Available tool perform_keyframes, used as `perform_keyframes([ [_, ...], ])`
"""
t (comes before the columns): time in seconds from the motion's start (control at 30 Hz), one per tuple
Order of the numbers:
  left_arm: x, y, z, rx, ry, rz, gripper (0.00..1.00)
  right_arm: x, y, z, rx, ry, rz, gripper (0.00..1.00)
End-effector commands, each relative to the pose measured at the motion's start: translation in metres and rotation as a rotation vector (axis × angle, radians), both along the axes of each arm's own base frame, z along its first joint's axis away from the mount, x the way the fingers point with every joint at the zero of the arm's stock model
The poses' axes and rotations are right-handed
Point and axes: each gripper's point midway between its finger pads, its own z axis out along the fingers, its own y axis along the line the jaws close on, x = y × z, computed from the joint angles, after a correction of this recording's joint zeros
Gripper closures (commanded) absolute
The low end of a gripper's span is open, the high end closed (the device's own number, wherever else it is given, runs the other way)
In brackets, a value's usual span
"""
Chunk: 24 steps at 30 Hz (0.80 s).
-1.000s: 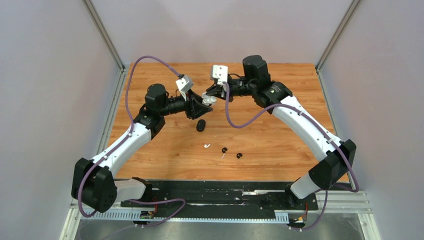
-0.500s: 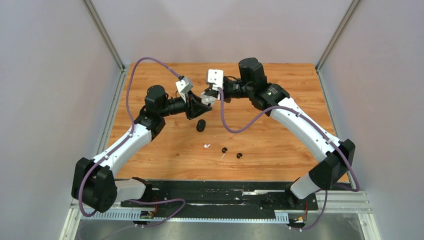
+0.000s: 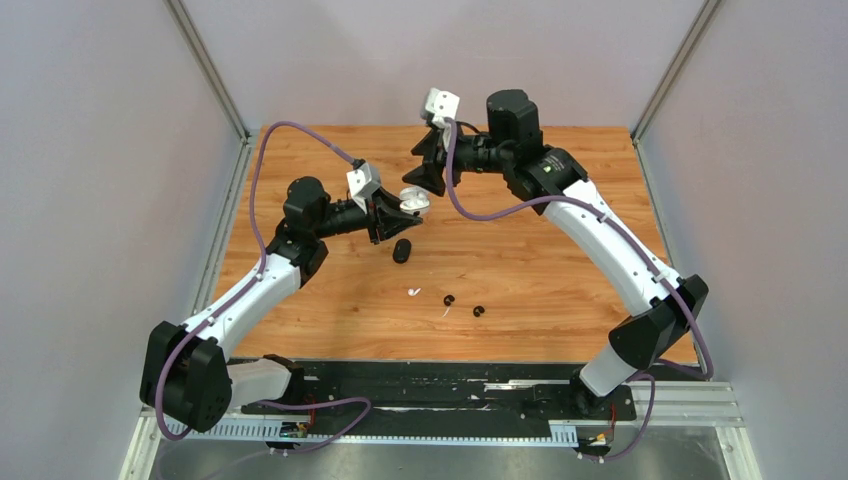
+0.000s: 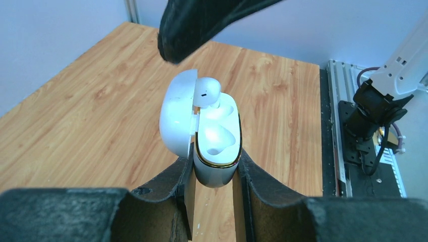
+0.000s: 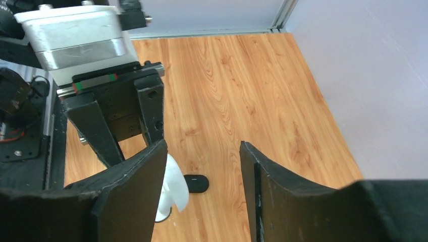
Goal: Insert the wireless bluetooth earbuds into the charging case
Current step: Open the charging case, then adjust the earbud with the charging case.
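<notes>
My left gripper (image 4: 214, 167) is shut on the white charging case (image 4: 217, 151), held above the table with its lid (image 4: 176, 118) swung open to the back. One white earbud (image 4: 206, 93) sits in the far socket with its head sticking up; the near socket is empty. My right gripper (image 5: 202, 151) is open and empty, hovering just above and behind the case (image 3: 413, 200). Another white earbud (image 3: 413, 293) and two black earbuds (image 3: 448, 299) (image 3: 479, 311) lie on the table in front.
A shut black case (image 3: 402, 251) lies on the wooden table (image 3: 560, 260) under the held white case, also in the right wrist view as a black case (image 5: 196, 183). Grey walls close in the table on three sides. A black rail (image 3: 440, 385) runs along the near edge.
My right gripper has opened and pulled up and back from the white case, leaving the white earbud in it. My left gripper closed on the case and shifted slightly left.
</notes>
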Motion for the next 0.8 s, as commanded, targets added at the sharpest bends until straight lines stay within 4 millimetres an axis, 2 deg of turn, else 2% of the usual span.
perform_keyframes([
  [0.0, -0.003, 0.001, 0.019, -0.027, -0.113, -0.026, 1.00, -0.004, -0.010, 0.015, 0.077, 0.168, -0.014, 0.41],
  [0.1, -0.002, 0.002, 0.018, -0.028, -0.093, -0.023, 1.00, -0.011, -0.022, 0.027, 0.119, 0.228, 0.019, 0.37],
  [0.17, -0.003, 0.002, 0.017, -0.029, -0.079, -0.021, 1.00, -0.013, -0.033, 0.029, 0.122, 0.244, -0.001, 0.39],
  [0.33, -0.002, 0.003, 0.017, -0.020, -0.083, -0.018, 1.00, -0.021, -0.054, 0.006, 0.100, 0.333, -0.033, 0.38],
  [0.47, -0.002, 0.002, 0.015, -0.014, -0.084, -0.028, 1.00, -0.025, -0.052, -0.005, 0.087, 0.360, -0.004, 0.38],
  [0.77, -0.002, 0.001, 0.014, -0.006, -0.090, -0.044, 1.00, -0.011, -0.045, -0.022, 0.062, 0.383, -0.001, 0.41],
])
